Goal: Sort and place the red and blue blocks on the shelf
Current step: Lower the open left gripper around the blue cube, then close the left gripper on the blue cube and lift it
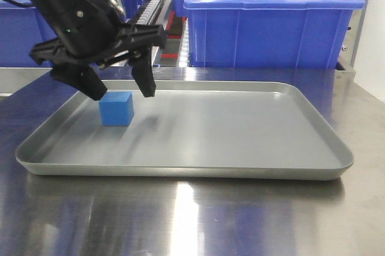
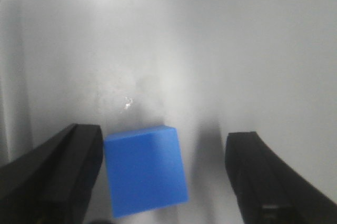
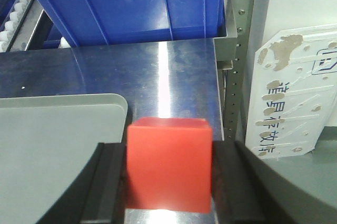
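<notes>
The blue block (image 1: 117, 109) sits in the far left part of the grey tray (image 1: 240, 148). My left gripper (image 1: 124, 94) hangs open just over it, one finger on each side. In the left wrist view the blue block (image 2: 145, 171) lies between the fingers, close against the left finger (image 2: 63, 174) and well apart from the right one. My right gripper (image 3: 169, 182) is shut on the red block (image 3: 169, 163), held over the steel table just past the tray's corner (image 3: 58, 140). The shelf's roller tracks (image 1: 150, 6) run behind the table.
A large dark-blue bin (image 1: 271, 18) stands behind the tray, with more blue bins at the far left. A perforated steel upright (image 3: 239, 50) and a white worn panel (image 3: 295, 103) stand to the right of the table (image 3: 158, 71).
</notes>
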`<state>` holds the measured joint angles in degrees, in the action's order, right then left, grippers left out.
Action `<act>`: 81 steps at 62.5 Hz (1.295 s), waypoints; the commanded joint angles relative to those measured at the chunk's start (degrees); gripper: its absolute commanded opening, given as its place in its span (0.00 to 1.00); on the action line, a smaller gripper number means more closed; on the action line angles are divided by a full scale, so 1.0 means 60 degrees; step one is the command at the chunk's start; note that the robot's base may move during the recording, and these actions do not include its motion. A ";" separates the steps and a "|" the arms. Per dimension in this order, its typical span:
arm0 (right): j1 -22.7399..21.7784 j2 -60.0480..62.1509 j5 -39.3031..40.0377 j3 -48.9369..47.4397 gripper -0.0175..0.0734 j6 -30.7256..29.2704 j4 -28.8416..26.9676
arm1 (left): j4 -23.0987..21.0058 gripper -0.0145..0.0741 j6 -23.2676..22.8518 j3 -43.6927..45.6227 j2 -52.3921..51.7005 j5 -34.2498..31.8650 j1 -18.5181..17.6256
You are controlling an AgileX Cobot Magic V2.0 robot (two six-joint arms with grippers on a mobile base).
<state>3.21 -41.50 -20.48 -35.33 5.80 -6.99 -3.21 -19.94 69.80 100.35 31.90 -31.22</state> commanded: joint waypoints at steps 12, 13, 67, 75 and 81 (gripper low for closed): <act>-0.0070 0.0079 0.0796 -0.0255 0.25 -0.0077 0.0064 | 0.0456 0.77 -0.0620 0.0304 -0.0355 -0.0285 -0.0063; -0.0070 0.0079 0.0796 -0.0255 0.25 -0.0077 0.0064 | 0.0535 0.77 -0.0620 0.0304 -0.0355 -0.0266 -0.0063; -0.0070 0.0079 0.0796 -0.0255 0.25 -0.0077 0.0064 | 0.0910 0.74 -0.0859 0.0304 0.0036 -0.0273 -0.0044; -0.0070 0.0079 0.0796 -0.0255 0.25 -0.0077 0.0064 | 0.0924 0.74 -0.0859 0.0304 0.0036 -0.0273 -0.0044; -0.0070 0.0079 0.0796 -0.0255 0.25 -0.0077 0.0064 | 0.0924 0.74 -0.0859 0.0304 0.0036 -0.0273 -0.0044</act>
<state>3.21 -41.50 -20.48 -35.33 5.80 -6.99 1.99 -24.46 69.88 103.40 32.45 -31.22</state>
